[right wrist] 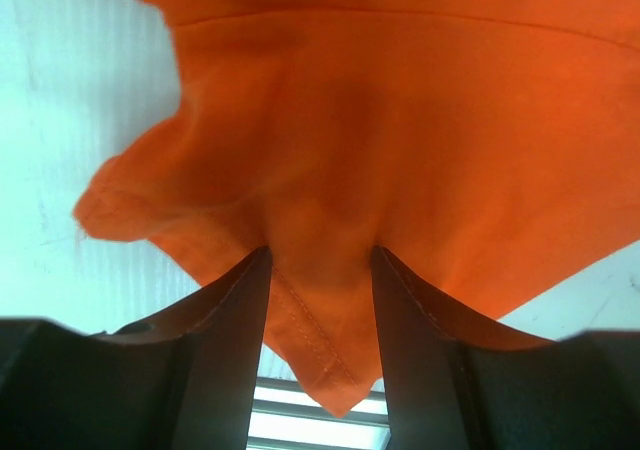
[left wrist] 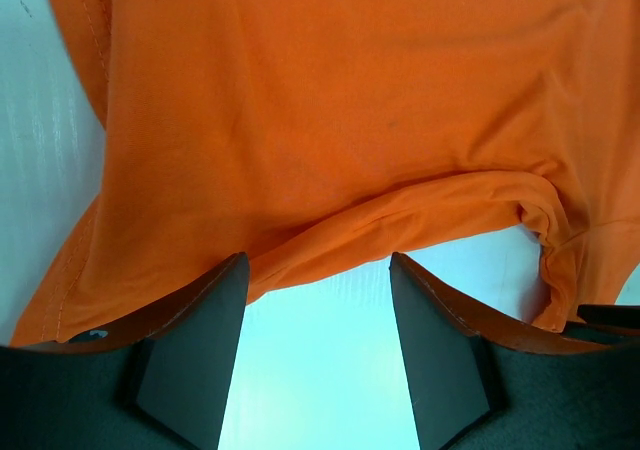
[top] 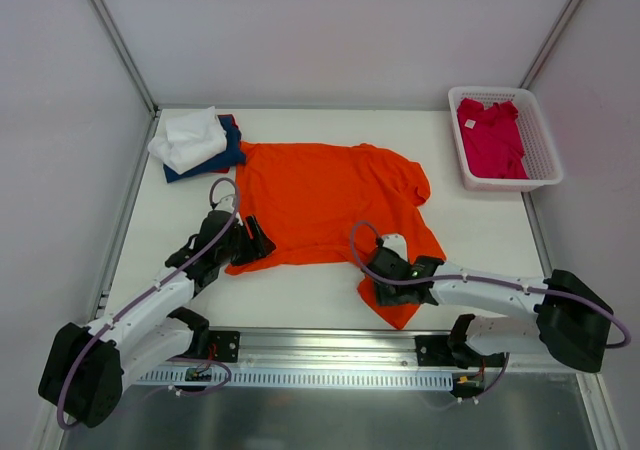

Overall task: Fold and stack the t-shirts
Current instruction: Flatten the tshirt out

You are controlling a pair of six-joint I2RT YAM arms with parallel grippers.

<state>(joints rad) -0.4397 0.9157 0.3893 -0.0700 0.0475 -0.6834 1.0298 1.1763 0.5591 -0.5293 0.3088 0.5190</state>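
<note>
orange t-shirt (top: 320,200) lies spread across the middle of the bench (top: 480,230), mostly flat, with its lower right part folded into a pointed flap toward the near edge

left gripper (top: 252,240) is low at the shirt's lower left edge. In the left wrist view the left gripper (left wrist: 315,260) is open: jaws apart, bare bench showing in the gap, and the rumpled orange hem runs across right at the fingertips (left wrist: 228,275). Nothing sits between the jaws. Can't tell if the tips touch the cloth

right gripper (top: 385,270) is down on the lower right flap. In the right wrist view the right gripper (right wrist: 320,255) also has its jaws apart and straddles the flap: the stitched orange corner lies in the gap between the fingers (right wrist: 245,300), pointing back toward the wrist. The cloth there looks loose, not pinched

rest of the t-shirts:
- white t-shirt (top: 188,138), folded, at the far left corner of the bench, lying on top of the navy t-shirt (top: 232,155); that pile touches the orange shirt's far left corner
- crimson-pink t-shirt (top: 492,138), crumpled in the white mesh basket (top: 545,145) at the far right, well apart from both arms
</note>
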